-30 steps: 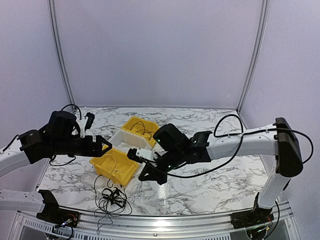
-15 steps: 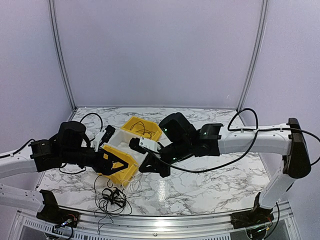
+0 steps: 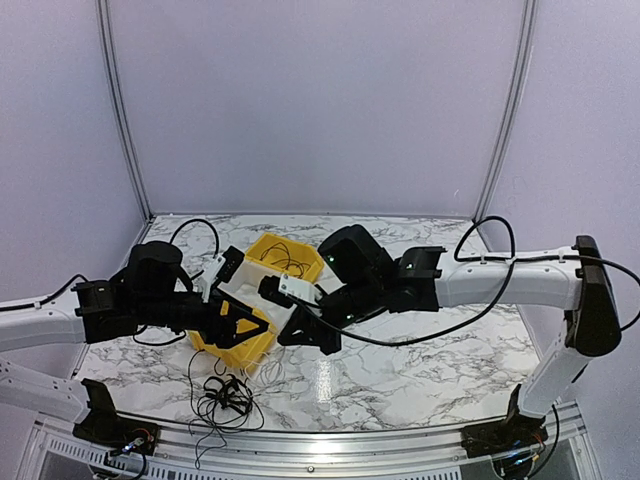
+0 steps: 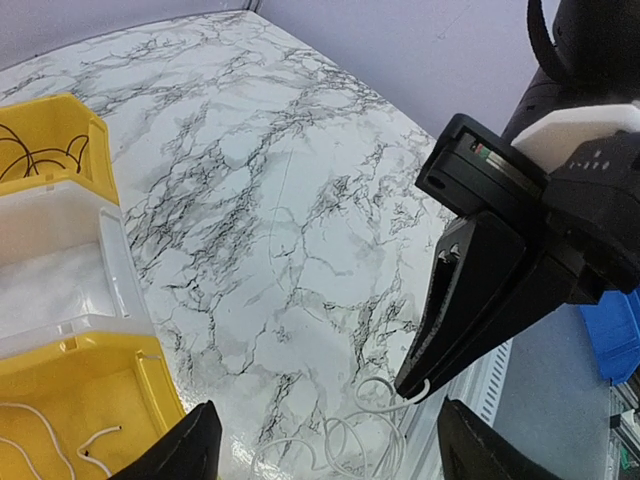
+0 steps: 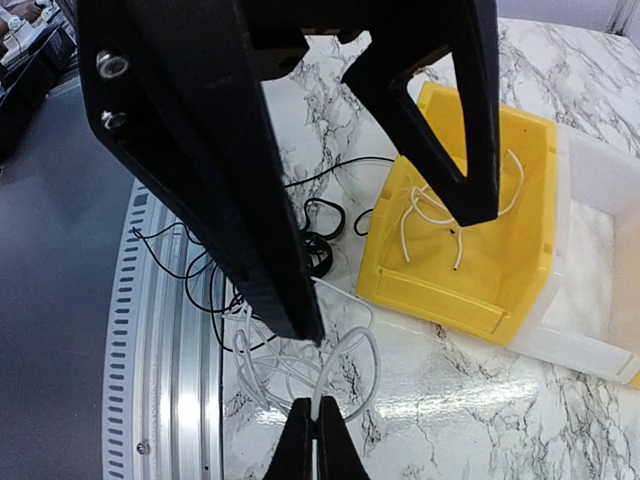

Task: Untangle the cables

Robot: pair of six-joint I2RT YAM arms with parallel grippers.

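While the right gripper pinches a thin white cable beside the yellow plastic bin, the left gripper hovers open-jawed; next, seemingly, it must seize that strand.

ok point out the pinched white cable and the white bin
white cable (image 5: 319,395), right wrist view, strand just above the pinch
white bin (image 4: 50,280), left wrist view, bare floor

**Two arms, three bins, one tangle**

One bench carries three bins: near yellow bin, far yellow bin, white bin. Two arms, left arm and right arm. Two claws, left claw and right claw. One tangle of cables.
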